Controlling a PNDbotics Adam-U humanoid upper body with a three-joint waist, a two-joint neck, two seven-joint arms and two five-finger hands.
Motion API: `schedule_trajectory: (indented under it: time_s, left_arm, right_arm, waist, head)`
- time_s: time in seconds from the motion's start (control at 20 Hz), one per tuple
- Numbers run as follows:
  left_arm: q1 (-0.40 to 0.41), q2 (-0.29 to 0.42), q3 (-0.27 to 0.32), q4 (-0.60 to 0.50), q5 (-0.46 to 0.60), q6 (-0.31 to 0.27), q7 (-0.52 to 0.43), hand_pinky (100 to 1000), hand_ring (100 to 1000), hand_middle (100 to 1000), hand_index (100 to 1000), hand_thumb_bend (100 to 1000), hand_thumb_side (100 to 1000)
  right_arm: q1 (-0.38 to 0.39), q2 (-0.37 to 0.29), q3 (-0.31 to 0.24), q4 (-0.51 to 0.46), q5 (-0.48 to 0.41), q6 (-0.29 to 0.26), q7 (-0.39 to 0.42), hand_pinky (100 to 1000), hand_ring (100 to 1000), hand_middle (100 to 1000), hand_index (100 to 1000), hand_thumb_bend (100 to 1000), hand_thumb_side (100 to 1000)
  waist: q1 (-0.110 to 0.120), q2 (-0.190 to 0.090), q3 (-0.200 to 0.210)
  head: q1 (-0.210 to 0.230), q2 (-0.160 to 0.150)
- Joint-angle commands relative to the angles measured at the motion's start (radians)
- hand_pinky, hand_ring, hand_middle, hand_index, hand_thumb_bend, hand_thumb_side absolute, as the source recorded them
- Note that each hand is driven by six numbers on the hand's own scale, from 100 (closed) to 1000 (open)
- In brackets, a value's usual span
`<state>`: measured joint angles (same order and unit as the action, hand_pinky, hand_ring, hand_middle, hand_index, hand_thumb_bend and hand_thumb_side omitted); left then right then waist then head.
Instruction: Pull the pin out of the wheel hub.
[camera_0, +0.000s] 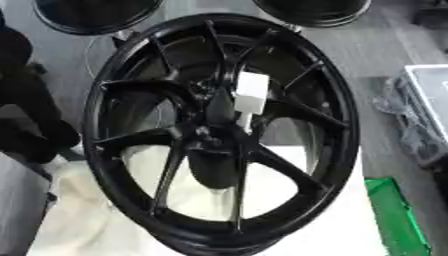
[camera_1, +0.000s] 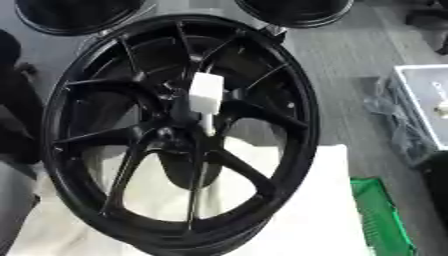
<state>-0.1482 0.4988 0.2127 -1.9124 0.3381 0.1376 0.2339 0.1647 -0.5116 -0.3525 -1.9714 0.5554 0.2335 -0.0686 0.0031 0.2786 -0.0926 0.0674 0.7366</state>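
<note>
Wheel: a large black alloy wheel fills the middle of both views, tilted with its top leaning away; thin spokes run in pairs from the centre to a deep, smooth, faintly glossy rim.
Hub: the dark centre where the spokes meet, just below the middle of the wheel face.
Pin: a white, blocky, matte piece with a narrower pale stem beneath it stands out from the hub region, its stem reaching down to the centre; it sits slightly right of and above the hub in the left eye view.
Hands: no robot hand can be made out in either view, so their fingers cannot be judged, nor how the pin lies relative to a hand.
Left edge: a dark, shapeless mass lies beside the wheel's left rim; what it is cannot be told.
Support: a white, soft-looking cloth-covered surface under the wheel's lower half.
Background: two more black round rims at the top edge, grey floor, a green flat item at lower right, a grey crate wrapped in plastic at right.
</note>
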Motion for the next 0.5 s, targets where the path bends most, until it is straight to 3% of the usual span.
schedule_trajectory:
  time_s: [0.05,0.1,0.2,0.3,0.35,0.4,0.45,0.5]
  left_arm:
    - [-0.008,0.013,0.004,-0.017,0.006,-0.002,-0.005,619,670,652,729,100,786]
    - [-0.007,0.013,0.005,-0.017,0.005,-0.002,-0.005,619,670,652,729,100,788]
    - [-0.005,0.012,0.004,-0.016,0.005,-0.001,-0.005,619,670,652,729,100,790]
    - [-0.003,0.011,0.004,-0.015,0.004,0.000,-0.006,619,670,652,729,100,790]
    - [-0.003,0.011,0.004,-0.014,0.004,0.001,-0.006,620,670,652,729,100,791]
    - [-0.002,0.012,0.005,-0.014,0.004,0.001,-0.006,620,670,653,729,100,791]
    - [-0.001,0.012,0.005,-0.014,0.003,0.001,-0.006,620,670,653,728,100,792]
    - [0.000,0.012,0.005,-0.014,0.004,0.001,-0.006,620,670,653,728,100,793]
  right_arm:
    - [0.022,0.047,-0.028,-0.028,0.085,0.053,-0.011,817,722,443,549,100,100]
    - [0.030,0.061,-0.033,-0.029,0.101,0.068,-0.003,825,748,475,599,100,100]
    - [0.043,0.081,-0.042,-0.027,0.128,0.098,0.016,875,862,712,820,100,118]
    - [0.051,0.095,-0.061,-0.018,0.160,0.148,0.047,897,912,809,898,100,111]
    - [0.051,0.100,-0.070,-0.016,0.176,0.174,0.057,911,949,867,950,100,193]
    - [0.051,0.104,-0.077,-0.017,0.187,0.196,0.062,924,977,900,984,100,519]
    - [0.050,0.107,-0.082,-0.020,0.195,0.214,0.063,930,990,920,1000,100,674]
    - [0.049,0.108,-0.085,-0.024,0.198,0.228,0.061,931,996,933,1000,100,767]
  waist:
    - [0.000,-0.019,-0.002]
    - [-0.001,-0.019,-0.004]
    - [-0.002,-0.020,-0.008]
    - [-0.005,-0.021,-0.011]
    - [-0.005,-0.021,-0.012]
    - [-0.006,-0.022,-0.014]
    - [-0.007,-0.022,-0.015]
    - [-0.008,-0.023,-0.016]
  head:
    - [0.010,0.004]
    - [0.011,0.005]
    - [0.013,0.008]
    - [0.014,0.009]
    - [0.015,0.009]
    - [0.015,0.010]
    - [0.014,0.011]
    - [0.013,0.012]
